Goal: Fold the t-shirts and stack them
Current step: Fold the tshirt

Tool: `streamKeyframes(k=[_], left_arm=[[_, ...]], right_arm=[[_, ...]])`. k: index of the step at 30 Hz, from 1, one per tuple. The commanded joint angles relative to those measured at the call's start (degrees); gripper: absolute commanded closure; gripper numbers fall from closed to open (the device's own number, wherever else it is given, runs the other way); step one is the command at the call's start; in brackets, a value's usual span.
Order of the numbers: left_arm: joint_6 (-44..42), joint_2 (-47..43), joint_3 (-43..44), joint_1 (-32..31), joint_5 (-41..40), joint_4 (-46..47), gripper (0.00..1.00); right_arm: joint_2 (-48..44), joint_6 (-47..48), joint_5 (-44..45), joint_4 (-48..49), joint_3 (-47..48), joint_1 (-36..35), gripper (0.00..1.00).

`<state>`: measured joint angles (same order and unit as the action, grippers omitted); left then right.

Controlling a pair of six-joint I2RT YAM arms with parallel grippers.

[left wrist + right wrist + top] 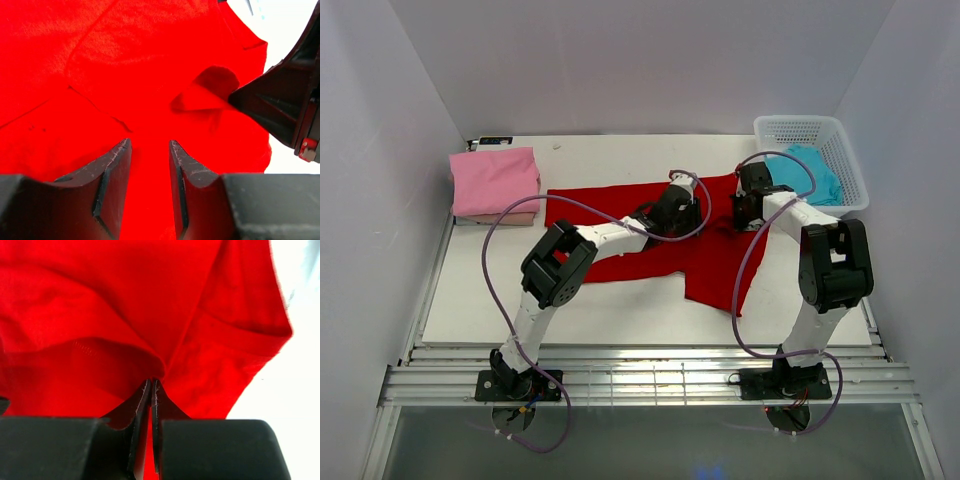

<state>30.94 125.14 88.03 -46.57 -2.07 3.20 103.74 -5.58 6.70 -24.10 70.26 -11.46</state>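
1. Plainly, the red t-shirt lies spread on the white counter, under both sets of fingers. Its cloth is wrinkled and partly doubled over on the side nearer the arm bases.
2. The left fingers stand parted by a moderate gap and have hold of nothing. Red cloth shows through the gap and on either side of them.
3. The right fingers are pressed together with only a hairline slit between them. A tented ridge of the red t-shirt rises to their tips, so they are pinching the cloth.
4. In the left wrist view, the right fingers show to the right of the left fingers and a little ahead of them. A small raised flap of red cloth sits at their tip.
5. Just to the right of the right fingers, a hemmed edge of the red t-shirt ends and bare counter shows past it.
6. Well to the left of the left fingers, a folded pink t-shirt rests on a folded beige t-shirt. This stack sits just beside the left edge of the red t-shirt.
7. Beyond the right fingers and to their right, near them, a white lattice basket holds the turquoise t-shirt, which is bunched inside.
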Motion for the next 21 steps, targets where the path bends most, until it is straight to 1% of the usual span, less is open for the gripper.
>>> streamKeyframes(k=[1, 7, 12, 14, 18, 21], left_arm=[[0.61, -4.03, -0.66, -1.24, -0.13, 0.05, 0.54], [-0.70, -2.36, 0.03, -2.56, -2.06, 1.10, 0.54], [-2.46, -0.43, 1.17, -2.83, -6.10, 1.46, 0.54], [-3.16, 0.10, 1.97, -2.92, -7.51, 0.15, 0.54], [-3.52, 0.10, 2.06, -2.92, -12.25, -0.65, 0.54], [-3.60, 0.10, 1.79, -2.92, -13.40, -0.92, 0.53]], right_arm=[[-3.02, -0.04, -0.11, -1.30, -1.35, -1.10, 0.92], [-3.28, -0.04, -0.28, -1.48, -2.06, -1.81, 0.92], [-3.11, -0.04, -0.37, -1.13, -2.58, -2.16, 0.92], [-3.02, -0.04, -0.28, -1.13, -2.67, -2.16, 0.92], [-2.58, 0.14, -0.46, -0.78, -2.76, -2.33, 0.92], [-2.23, 0.22, -0.46, -0.78, -2.67, -2.33, 0.92]])
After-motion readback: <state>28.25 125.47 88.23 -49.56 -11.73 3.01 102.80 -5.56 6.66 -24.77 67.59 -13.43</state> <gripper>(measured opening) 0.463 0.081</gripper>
